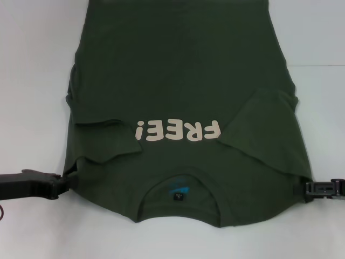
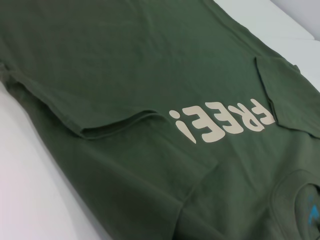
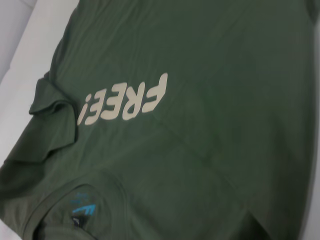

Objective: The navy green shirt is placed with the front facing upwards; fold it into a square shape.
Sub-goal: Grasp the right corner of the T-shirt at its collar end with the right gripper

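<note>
**Desk:** Where are the two arms?

**Photographer:** Both come in low and level from the sides at the near part of the white tabletop (image 1: 323, 86). The left gripper (image 1: 63, 181) reaches in from the left edge of the head view, its black tip meeting the shirt's side edge just below the folded-in sleeve. The right gripper (image 1: 308, 189) comes in from the right edge, its tip at the shirt's opposite side edge, level with the collar.

**Desk:** And the jaws?

**Photographer:** The left is closed; I cannot tell for the right. Each tip touches the cloth edge, and the left jaws pinch fabric, but whether the right ones pinch fabric or stand apart is not visible, and neither wrist view shows its own fingers.

**Desk:** Where is the shirt?

**Photographer:** The navy green shirt (image 1: 183, 70) lies flat, front up, down the middle of the tabletop, collar toward the near edge and hem running off the far side of the head view. The cream "FREE!" lettering (image 1: 179, 131) reads upside down from the robot's side. Both short sleeves are folded inward over the chest, one on each side of the lettering. A blue label (image 1: 179, 190) shows inside the collar.
</note>
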`<move>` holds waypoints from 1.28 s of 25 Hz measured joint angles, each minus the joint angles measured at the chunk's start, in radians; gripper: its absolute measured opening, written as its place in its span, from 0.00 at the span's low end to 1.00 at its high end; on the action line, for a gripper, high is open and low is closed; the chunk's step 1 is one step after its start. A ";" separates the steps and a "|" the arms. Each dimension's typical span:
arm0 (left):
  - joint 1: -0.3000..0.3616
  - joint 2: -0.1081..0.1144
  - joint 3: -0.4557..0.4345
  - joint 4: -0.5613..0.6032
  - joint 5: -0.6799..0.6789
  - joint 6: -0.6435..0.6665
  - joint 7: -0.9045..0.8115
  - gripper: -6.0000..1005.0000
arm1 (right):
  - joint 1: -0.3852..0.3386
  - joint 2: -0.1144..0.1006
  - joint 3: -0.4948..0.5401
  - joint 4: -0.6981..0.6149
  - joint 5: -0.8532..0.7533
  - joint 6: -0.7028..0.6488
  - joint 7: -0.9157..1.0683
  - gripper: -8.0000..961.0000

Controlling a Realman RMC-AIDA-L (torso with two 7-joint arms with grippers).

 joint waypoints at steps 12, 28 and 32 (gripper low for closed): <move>-0.002 0.000 0.000 0.000 -0.003 -0.001 0.002 0.05 | 0.040 0.025 0.000 0.002 -0.007 -0.013 -0.004 0.80; -0.010 0.001 0.000 0.000 -0.003 -0.001 0.003 0.04 | 0.074 0.027 -0.004 0.026 -0.053 -0.007 0.073 0.57; -0.011 0.001 -0.002 0.000 -0.003 -0.001 0.004 0.04 | 0.075 0.027 -0.001 0.027 -0.054 0.004 0.083 0.37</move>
